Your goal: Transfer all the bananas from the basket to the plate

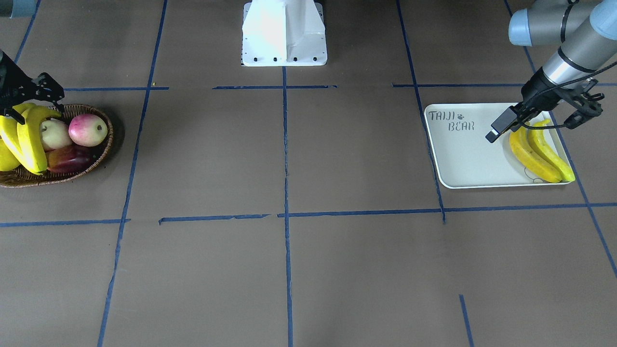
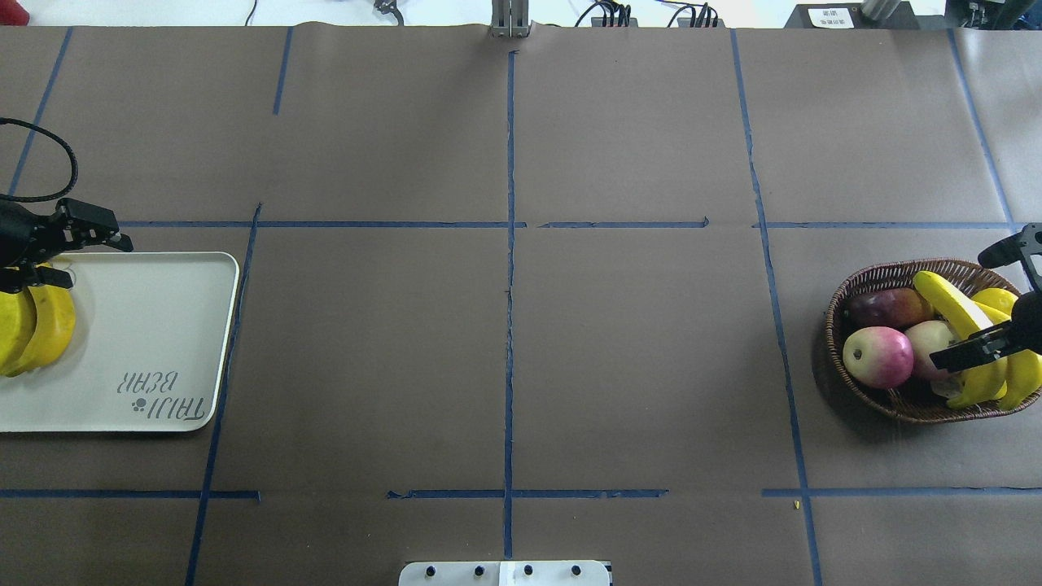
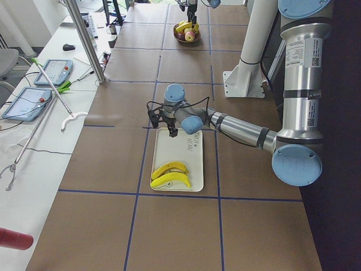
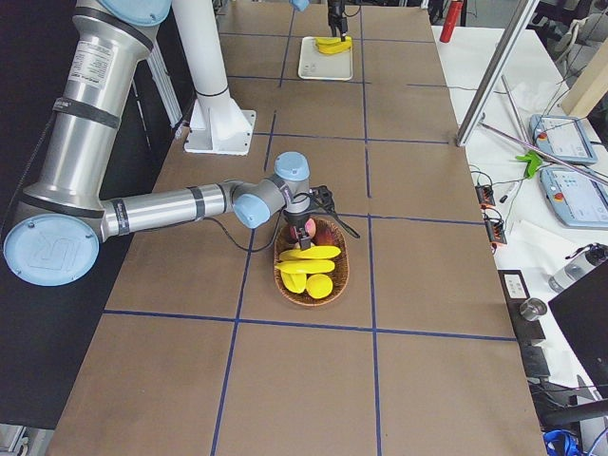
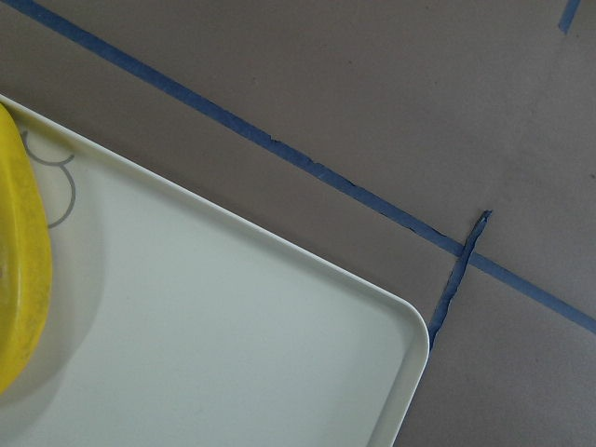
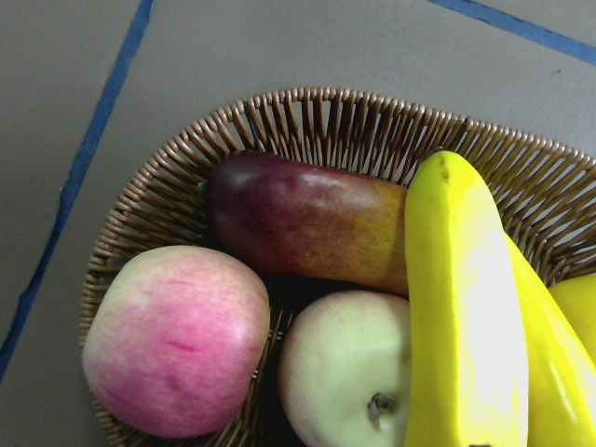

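Note:
Two bananas (image 1: 540,154) lie side by side at one end of the cream plate (image 1: 462,159); they also show in the overhead view (image 2: 37,325). My left gripper (image 2: 98,260) hovers open and empty over the plate's edge beside them. Two more bananas (image 2: 952,305) lie in the wicker basket (image 2: 863,285), on top of other fruit. My right gripper (image 2: 959,309) is open, with one finger on each side of the upper banana (image 6: 466,307). I cannot tell whether it touches the banana.
The basket also holds a pink apple (image 2: 877,356), a pale apple (image 2: 928,338), a dark red mango-like fruit (image 2: 891,308) and a plump yellow fruit (image 2: 993,299). The robot's white base (image 1: 284,33) stands mid-table. Blue tape lines cross the brown table.

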You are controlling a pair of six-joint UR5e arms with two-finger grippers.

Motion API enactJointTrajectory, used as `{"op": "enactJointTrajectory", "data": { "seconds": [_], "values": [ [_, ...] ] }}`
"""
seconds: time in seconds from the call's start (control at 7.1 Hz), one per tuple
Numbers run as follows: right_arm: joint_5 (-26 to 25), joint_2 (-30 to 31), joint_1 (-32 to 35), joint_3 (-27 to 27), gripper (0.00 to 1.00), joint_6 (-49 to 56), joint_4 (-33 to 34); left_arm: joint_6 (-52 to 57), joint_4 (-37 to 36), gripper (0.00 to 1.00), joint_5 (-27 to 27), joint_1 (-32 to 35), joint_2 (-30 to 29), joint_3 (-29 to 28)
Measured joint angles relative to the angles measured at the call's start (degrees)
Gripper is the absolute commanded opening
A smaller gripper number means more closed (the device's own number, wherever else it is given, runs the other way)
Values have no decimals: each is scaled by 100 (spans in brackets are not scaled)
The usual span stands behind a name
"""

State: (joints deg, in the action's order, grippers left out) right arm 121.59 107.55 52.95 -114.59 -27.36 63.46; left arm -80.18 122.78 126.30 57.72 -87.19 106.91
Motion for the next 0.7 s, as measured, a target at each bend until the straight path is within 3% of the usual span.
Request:
{"op": "enactJointTrajectory", "data": {
  "seconds": [0.42,0.7],
  "values": [
    [82,12,237,63,91,8,-3,-12,0,100,-6,-23,1,1],
    [54,-13,241,192,84,7,-17,-10,0,100,-8,-31,1,0]
  ]
}}
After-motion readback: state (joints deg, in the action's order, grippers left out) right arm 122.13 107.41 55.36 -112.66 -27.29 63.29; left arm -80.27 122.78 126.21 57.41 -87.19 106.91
